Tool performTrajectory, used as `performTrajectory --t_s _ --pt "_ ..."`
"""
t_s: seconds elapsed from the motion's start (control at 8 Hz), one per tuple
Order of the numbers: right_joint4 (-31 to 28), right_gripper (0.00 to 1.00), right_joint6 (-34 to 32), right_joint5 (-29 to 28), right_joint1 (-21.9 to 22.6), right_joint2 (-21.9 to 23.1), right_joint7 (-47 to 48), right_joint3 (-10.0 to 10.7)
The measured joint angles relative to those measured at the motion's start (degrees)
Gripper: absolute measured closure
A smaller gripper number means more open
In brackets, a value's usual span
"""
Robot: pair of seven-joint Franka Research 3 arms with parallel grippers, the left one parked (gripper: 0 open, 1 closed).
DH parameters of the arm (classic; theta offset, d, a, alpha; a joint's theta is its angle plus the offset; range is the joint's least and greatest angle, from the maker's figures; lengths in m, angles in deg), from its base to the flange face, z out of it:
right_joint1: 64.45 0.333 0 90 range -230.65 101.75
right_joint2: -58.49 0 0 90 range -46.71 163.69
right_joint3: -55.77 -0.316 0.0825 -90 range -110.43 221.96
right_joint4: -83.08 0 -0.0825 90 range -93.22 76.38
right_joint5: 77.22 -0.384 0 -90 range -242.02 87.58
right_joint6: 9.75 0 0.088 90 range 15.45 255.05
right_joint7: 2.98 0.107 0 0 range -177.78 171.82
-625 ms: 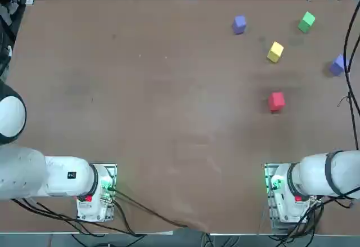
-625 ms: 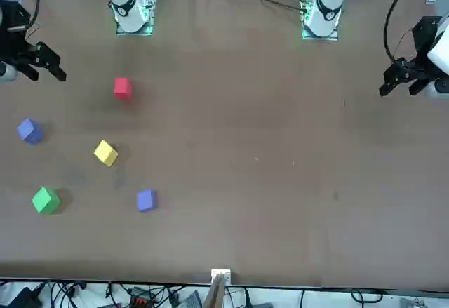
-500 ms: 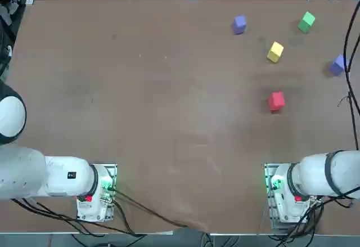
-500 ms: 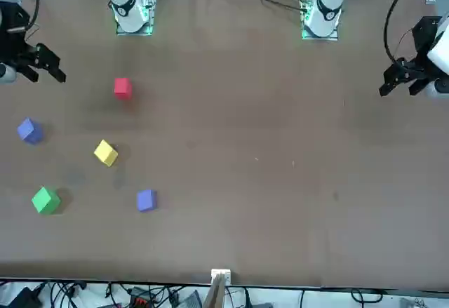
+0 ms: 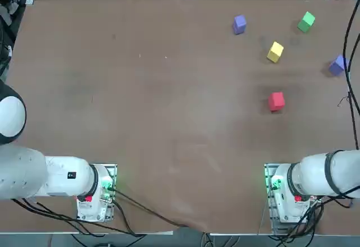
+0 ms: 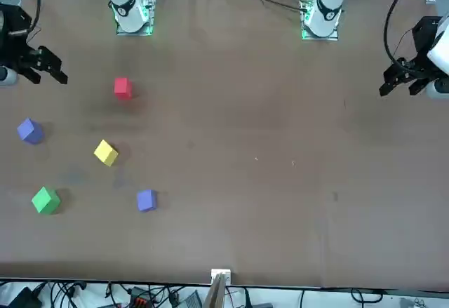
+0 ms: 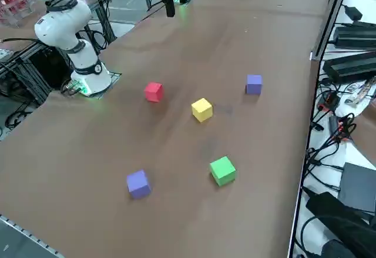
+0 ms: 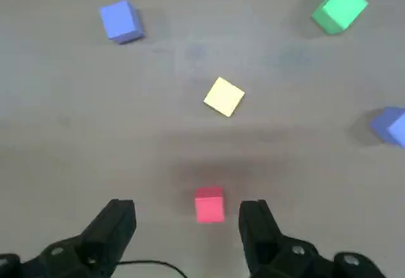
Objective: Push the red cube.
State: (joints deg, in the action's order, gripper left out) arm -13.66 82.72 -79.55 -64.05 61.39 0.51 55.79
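1. The red cube [image 5: 276, 101] sits on the brown table [image 5: 157, 100] in the right half of the top view, on the working arm's side, with bare table all around it and nothing touching it.
2. The right tool [image 8: 188, 218] hangs above the table roughly in line with the cube. Its two fingers [image 8: 114, 227] are spread wide, with nothing between them. In the wrist view the red cube [image 8: 209, 204] shows in the gap between the fingers, though it lies on the table well below them.
3. In the front view the tool [image 6: 42, 66] is at the picture's left edge, well apart from the red cube [image 6: 123, 88].
4. The yellow cube [image 5: 275, 52] is the nearest neighbour, farther out from the robot than the red cube, with a clear strip of table between the two.
5. A green cube [image 5: 306, 22] lies near the far right corner. One purple cube [image 5: 239, 25] lies left of it, toward the far edge. A second purple cube [image 5: 338, 65] lies close to the table's right edge.
6. From the red cube toward the table's middle and left, the surface is wide and open. Toward the robot's base [image 5: 281, 193] the table is also bare.
7. The side view shows the red cube [image 7: 154, 91] near the right arm's base [image 7: 88, 79], and cables [image 7: 329, 129] beyond the far edge.
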Motion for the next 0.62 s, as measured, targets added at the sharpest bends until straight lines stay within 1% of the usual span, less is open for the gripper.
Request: performTrajectory --t_s 0.12,0.38,0.62 --pt "-0.2 0.01 0.8 -0.5 0.6 -1.1 4.1 -0.4" --pt "-1.9 0.03 3.7 -0.8 2.5 -3.3 16.5 -0.7" --pt "-5.4 0.04 7.5 -0.8 4.3 -4.8 29.9 -0.8"
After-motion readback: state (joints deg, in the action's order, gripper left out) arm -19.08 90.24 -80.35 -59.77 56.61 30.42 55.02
